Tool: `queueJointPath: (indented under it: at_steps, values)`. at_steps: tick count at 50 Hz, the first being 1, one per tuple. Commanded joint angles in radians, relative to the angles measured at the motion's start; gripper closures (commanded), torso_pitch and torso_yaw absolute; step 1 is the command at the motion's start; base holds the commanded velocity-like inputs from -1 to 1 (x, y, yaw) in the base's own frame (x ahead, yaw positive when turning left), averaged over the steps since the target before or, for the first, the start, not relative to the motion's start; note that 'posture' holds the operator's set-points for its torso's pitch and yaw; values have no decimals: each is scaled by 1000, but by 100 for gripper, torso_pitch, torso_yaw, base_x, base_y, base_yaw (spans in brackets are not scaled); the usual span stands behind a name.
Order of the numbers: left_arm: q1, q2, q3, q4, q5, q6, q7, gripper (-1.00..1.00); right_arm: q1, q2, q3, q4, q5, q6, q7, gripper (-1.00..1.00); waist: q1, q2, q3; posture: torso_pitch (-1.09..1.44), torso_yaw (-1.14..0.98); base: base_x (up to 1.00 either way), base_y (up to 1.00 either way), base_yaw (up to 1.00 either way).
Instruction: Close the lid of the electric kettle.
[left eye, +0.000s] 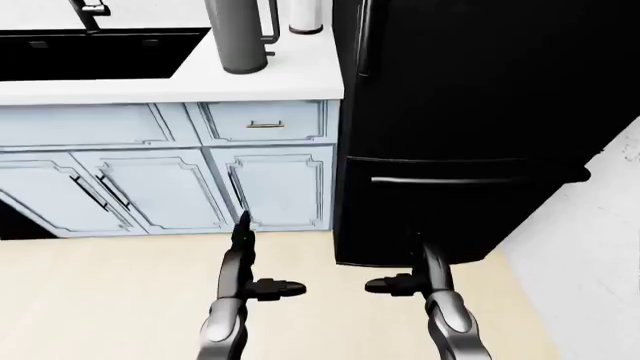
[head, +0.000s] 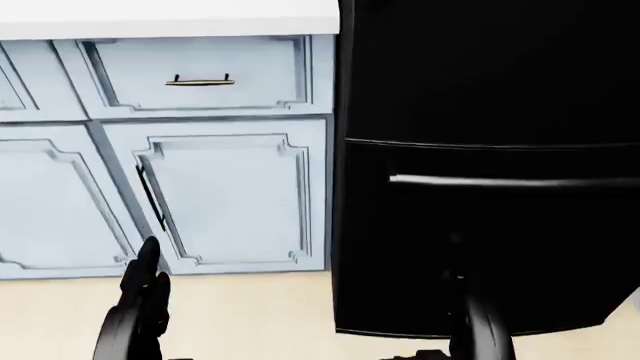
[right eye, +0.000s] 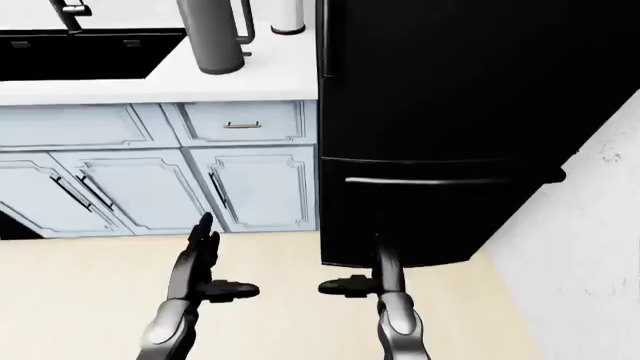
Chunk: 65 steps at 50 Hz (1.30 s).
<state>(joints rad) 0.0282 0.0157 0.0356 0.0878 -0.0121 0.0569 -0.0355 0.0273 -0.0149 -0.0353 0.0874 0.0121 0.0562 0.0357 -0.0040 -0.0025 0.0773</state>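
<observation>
A black refrigerator (left eye: 480, 127) fills the upper right of the left-eye view, directly above the right hand (left eye: 405, 283), its horizontal handle bar running across the lower door. To its left stands a run of pale blue cabinets (left eye: 160, 169) with framed doors and one drawer carrying a brass-coloured pull (left eye: 265, 124); this run sits above the left hand (left eye: 262, 279). A white surface (left eye: 290, 79) tops the cabinets, with a black sink (left eye: 95, 54) sunk into it well up and to the left of the left hand. Light wood-toned floor (left eye: 110, 300) lies around both hands.

The electric kettle (left eye: 240, 34) stands upright on the surface, far above the left hand and apart from both hands. It is a tall grey cylinder with a darker base and a thin handle loop on its right side. Its top is cut off by the frame edge, so the lid cannot be seen. A white cylinder with a dark base (left eye: 306, 16) stands just beside it, to its right.

Both hands are held low with fingers spread, one finger pointing up and the thumbs turned inward toward each other; neither touches anything.
</observation>
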Motion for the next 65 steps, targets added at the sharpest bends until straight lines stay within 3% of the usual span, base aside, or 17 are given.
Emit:
queueJointPath:
  at_steps: [1,3,4,5,7,8,22,23,27,36,37,38,39,43,49,58,65]
  values:
    - [-26,5,-1,-85,2,-66,-3,-100,-31,-5,16,-79,-24,-52,0,-100,-2,-8,-1,0,0,0,0,0]
    - [-23,5,-2,-90,6,-66,-3,-100,-30,-4,14,-82,-25,-51,3,-100,8,-1,-61,0,0,0,0,0]
    - [-22,4,-2,-91,7,-66,-3,-100,-32,-4,13,-74,-25,-56,4,-100,8,-1,-52,0,0,0,0,0]
    - [-22,4,-2,-90,8,-66,-3,-100,-29,-3,15,-85,-28,-49,3,-100,7,-6,-16,0,0,0,0,0]
    - [-26,4,0,-83,10,-71,-1,-100,-32,-3,14,-78,-30,-52,4,-100,8,-7,-69,0,0,0,0,0]
    - [-25,4,0,-85,9,-70,-1,-100,-32,-3,13,-75,-30,-54,4,-100,9,-7,-75,0,0,0,0,0]
    - [11,0,0,-183,-15,-60,-13,-100,-25,0,22,-116,-64,-38,-12,-100,7,-3,-90,0,0,0,0,0]
    - [20,-10,12,-248,-91,0,-38,-100,-11,0,26,-165,-75,-17,-18,-100,7,-3,-90,0,0,0,0,0]
    - [5,2,12,-462,-93,149,-7,-100,-20,11,26,-344,-52,98,-19,-100,9,-3,-91,0,0,0,0,0]
    - [-60,12,23,-557,-78,238,15,-100,-64,2,31,-431,-69,203,-21,-100,8,-1,-88,0,0,0,0,0]
    - [-351,128,119,-775,-229,627,158,-100,-227,-7,5,-707,-53,523,-27,-100,8,0,-89,0,0,0,0,0]
    - [-429,149,154,-815,-255,719,174,-100,-271,-30,17,-741,-83,589,-30,-100,6,1,-98,0,0,0,0,0]
    - [-472,163,178,-825,-277,765,186,-100,-304,-49,46,-756,-135,635,-30,-100,11,2,-107,0,0,0,0,0]
    - [-549,217,216,-843,-327,822,217,-100,-503,-42,24,-777,-140,791,-7,-100,2,5,-62,0,0,0,0,0]
    - [-706,308,246,-814,-413,878,293,-100,-748,-71,-27,-692,-83,836,-24,-100,4,20,-68,0,0,0,0,0]
    - [-757,382,271,-794,-517,897,344,-100,-952,-171,-98,-599,28,875,-45,-100,3,21,-42,0,0,0,0,0]
    - [-681,401,282,-809,-542,835,360,-100,-839,-236,-176,-862,148,1019,-74,-100,9,14,-43,0,0,0,0,0]
